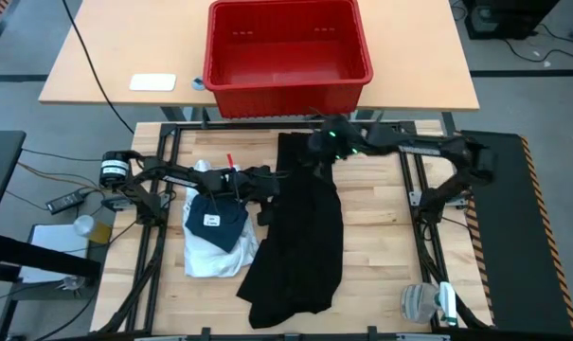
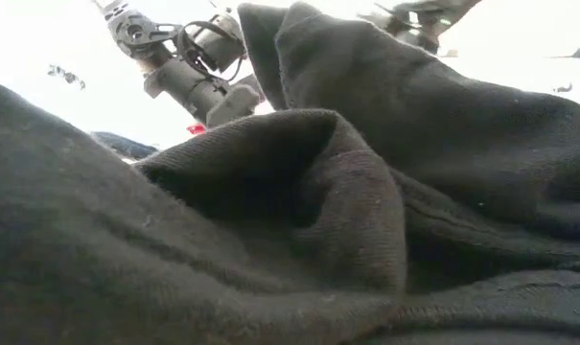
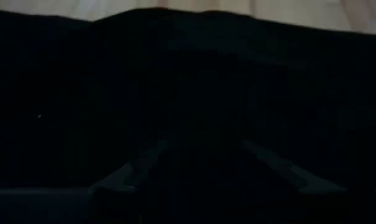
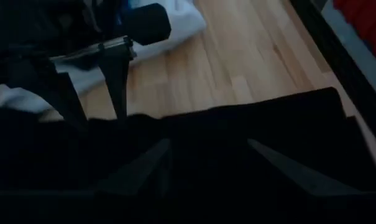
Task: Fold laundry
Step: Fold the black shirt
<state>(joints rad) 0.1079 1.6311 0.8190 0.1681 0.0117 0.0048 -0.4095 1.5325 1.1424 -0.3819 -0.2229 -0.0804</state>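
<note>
Laundry partly folded: black garment [image 1: 300,237] sprawled mid-frame on counter [image 1: 381,246], gripped by left tool [image 1: 277,185]; right tool [image 1: 322,152] part open.

Black garment [image 2: 299,240] fills the low view, hiding the table

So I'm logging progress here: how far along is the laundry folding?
Well along. The white and navy garments lie loosely folded in a stack. In hand: the large black garment lies spread lengthwise, the left gripper at its side edge, the right gripper at its far end. Its folding remains.
</note>
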